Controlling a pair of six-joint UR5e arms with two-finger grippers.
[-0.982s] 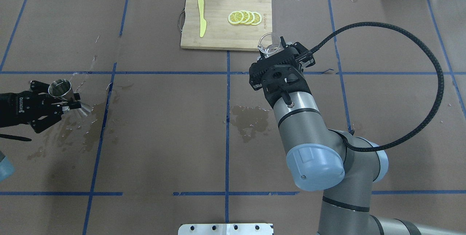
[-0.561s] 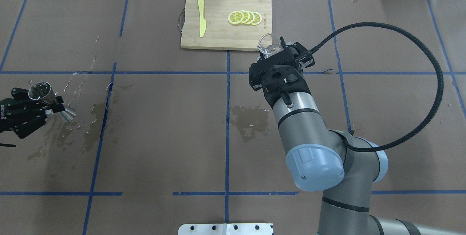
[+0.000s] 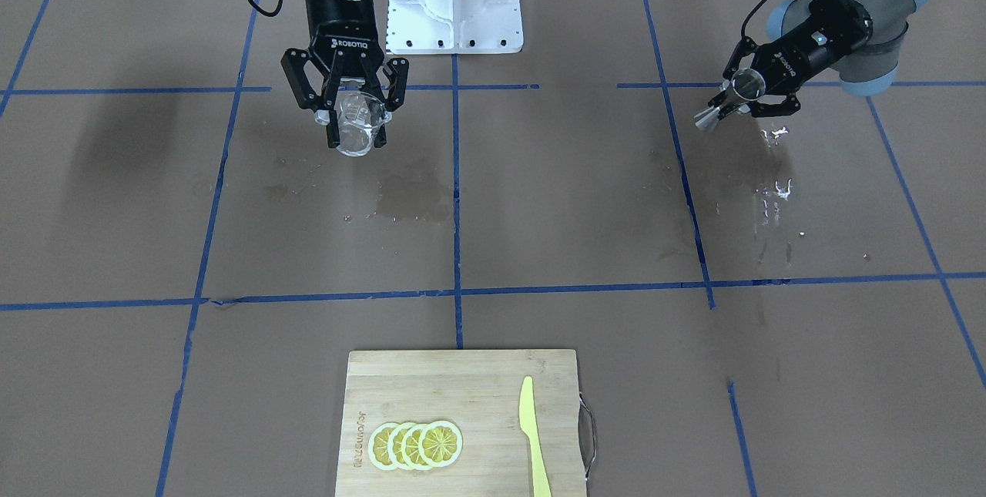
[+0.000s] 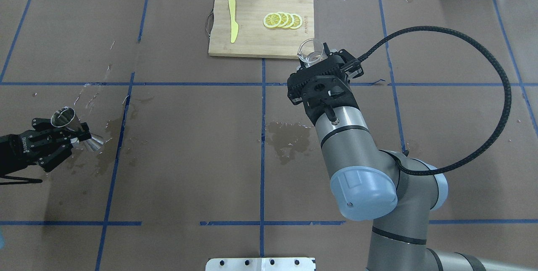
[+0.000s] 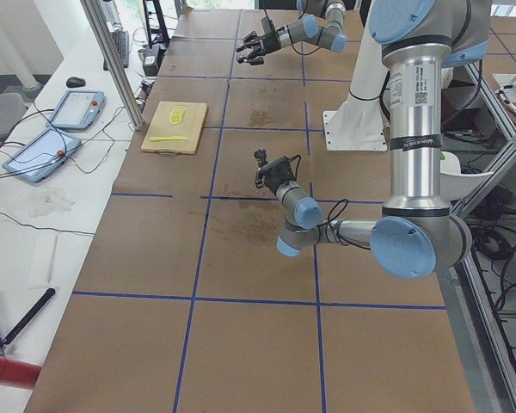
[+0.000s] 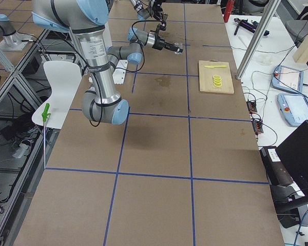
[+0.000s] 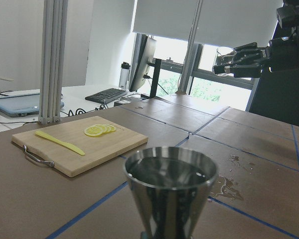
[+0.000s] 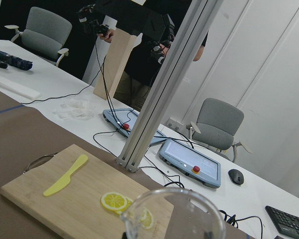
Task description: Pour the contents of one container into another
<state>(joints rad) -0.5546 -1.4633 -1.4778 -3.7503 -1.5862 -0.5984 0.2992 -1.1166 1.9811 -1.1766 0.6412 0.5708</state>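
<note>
Above the table (image 4: 189, 157), far left, left gripper (image 4: 77, 134) clamps silvery steel hourglass jigger (image 4: 63, 118); right gripper (image 3: 357, 141), mid-table, grips short clear glass (image 3: 356, 121), contents unclear. Next: bring together, tilt glass.

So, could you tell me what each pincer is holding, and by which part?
The left pincer grips the jigger at its narrow waist; the right pincer clamps the glass by its side walls.

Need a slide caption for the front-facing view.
Right gripper holds the clear glass, left gripper holds the steel jigger, far apart.
</note>
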